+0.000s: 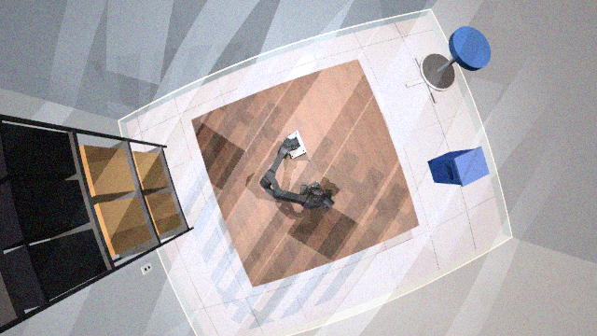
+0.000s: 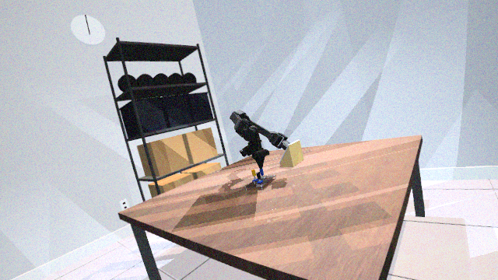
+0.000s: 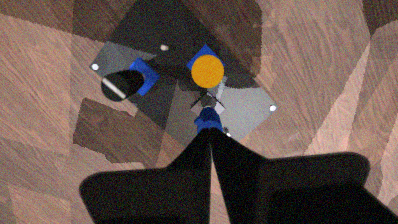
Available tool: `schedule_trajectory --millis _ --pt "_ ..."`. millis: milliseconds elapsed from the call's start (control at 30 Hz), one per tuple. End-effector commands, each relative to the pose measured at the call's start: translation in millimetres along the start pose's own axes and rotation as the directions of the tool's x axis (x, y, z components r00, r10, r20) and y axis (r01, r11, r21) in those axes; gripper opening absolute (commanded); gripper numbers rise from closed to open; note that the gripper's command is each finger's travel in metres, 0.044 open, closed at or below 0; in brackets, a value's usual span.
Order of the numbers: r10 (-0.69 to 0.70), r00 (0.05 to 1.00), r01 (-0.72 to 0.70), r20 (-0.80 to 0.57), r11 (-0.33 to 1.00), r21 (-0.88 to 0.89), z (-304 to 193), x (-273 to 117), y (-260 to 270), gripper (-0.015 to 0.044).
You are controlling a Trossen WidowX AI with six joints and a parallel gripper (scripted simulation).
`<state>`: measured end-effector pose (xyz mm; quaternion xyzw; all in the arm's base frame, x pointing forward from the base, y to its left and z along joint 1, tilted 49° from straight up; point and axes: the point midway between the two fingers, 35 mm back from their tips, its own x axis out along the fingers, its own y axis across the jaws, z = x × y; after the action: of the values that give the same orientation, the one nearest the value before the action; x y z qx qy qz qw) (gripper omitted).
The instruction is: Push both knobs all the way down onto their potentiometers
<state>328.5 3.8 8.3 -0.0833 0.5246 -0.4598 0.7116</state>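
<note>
The circuit board (image 1: pixel 300 150) (image 3: pixel 250 110) stands on the table. A yellow knob (image 2: pixel 253 172) (image 3: pixel 207 71) is over one blue potentiometer (image 3: pixel 196 61). A black knob (image 3: pixel 131 82) with a white line is over another blue potentiometer (image 3: pixel 150 76). How far down either knob sits cannot be told. My gripper (image 2: pixel 261 167) (image 3: pixel 209 133) is shut and points down over the board, beside the yellow knob. A blue piece (image 3: pixel 208 120) shows right at the fingertips; whether they touch it is unclear. In the top view the wrist hides part of the board.
A pale yellow wedge-shaped block (image 2: pixel 292 155) shows near the arm's base in the exterior view. The board carries a small grey part (image 3: pixel 207 99) just ahead of the fingertips. Shelves (image 2: pixel 161 89), a blue stool (image 1: pixel 470 48) and a blue bin (image 1: pixel 471 166) stand off the table.
</note>
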Motion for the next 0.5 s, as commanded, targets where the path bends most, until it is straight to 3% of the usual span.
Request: schedule_trajectory --millis 0,467 --pt "-0.027 0.999 0.027 -0.018 0.999 0.027 3.6 22.2 -1.7 0.0000" --pt "-0.027 0.999 0.027 -0.018 0.999 0.027 3.6 25.8 -1.8 0.0000"
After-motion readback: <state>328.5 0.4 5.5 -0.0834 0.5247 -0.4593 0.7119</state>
